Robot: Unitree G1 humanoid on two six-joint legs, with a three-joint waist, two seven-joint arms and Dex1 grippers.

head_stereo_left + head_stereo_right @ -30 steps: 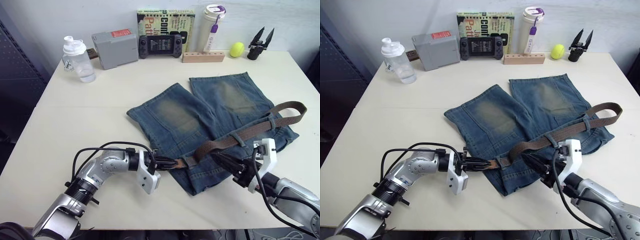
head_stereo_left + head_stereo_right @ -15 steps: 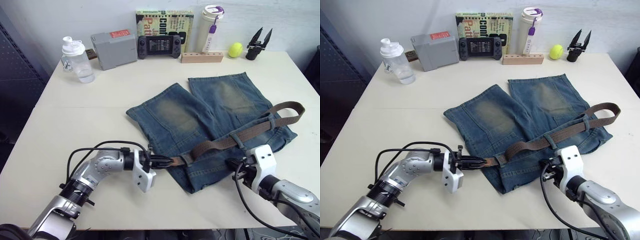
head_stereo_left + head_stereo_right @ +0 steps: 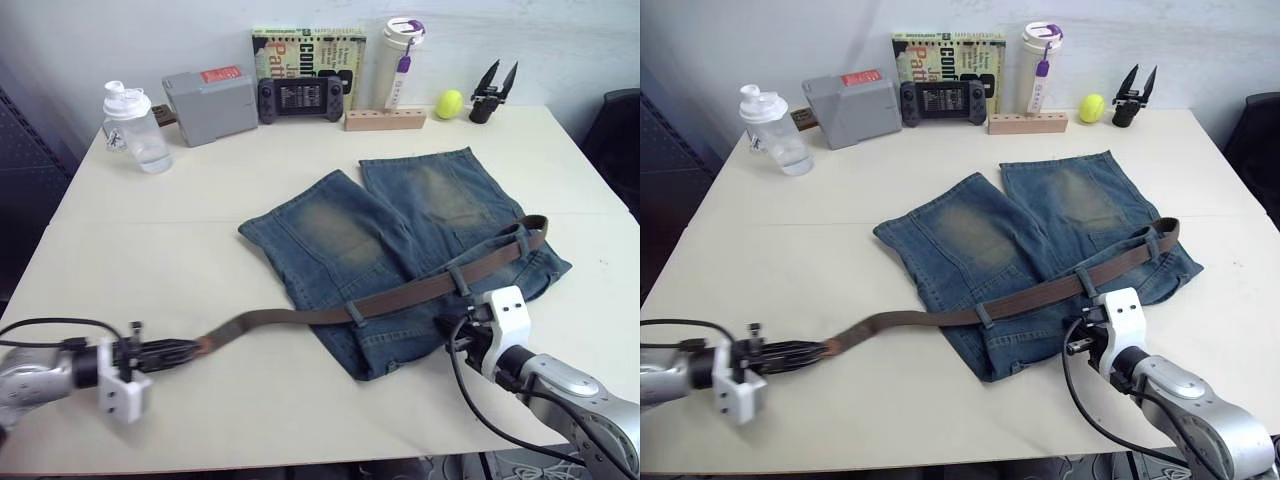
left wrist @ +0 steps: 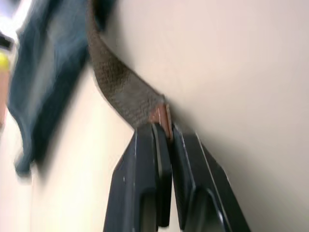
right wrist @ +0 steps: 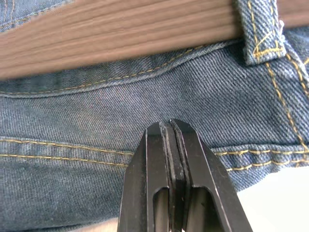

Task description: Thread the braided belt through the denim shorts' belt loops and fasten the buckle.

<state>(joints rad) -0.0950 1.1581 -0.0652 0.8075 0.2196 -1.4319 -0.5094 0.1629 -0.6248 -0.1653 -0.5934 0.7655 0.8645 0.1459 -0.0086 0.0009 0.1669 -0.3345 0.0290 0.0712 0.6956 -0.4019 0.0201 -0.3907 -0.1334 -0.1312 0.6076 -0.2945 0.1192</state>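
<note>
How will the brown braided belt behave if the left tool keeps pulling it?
The dark-brown braided belt looks floppy: it curves loosely across the table between the faded blue denim shorts and the left tool. Probably light. It may drag the shorts, since it runs under the denim belt loops, though the right tool rests shut against them.

The denim shorts (image 3: 400, 240) lie flat on the table, faded blue with yellowish worn patches on both legs, legs pointing away from the robot and waistband toward it. The braided belt (image 3: 420, 290), a dark-brown woven strap, runs along the waistband through the belt loops (image 3: 356, 313), of which 3 are visible holding it. Its free end stretches leftward off the shorts across the bare tabletop, ending in a reddish-brown leather tip (image 4: 161, 116). The other end curls at the shorts' right edge.
</note>
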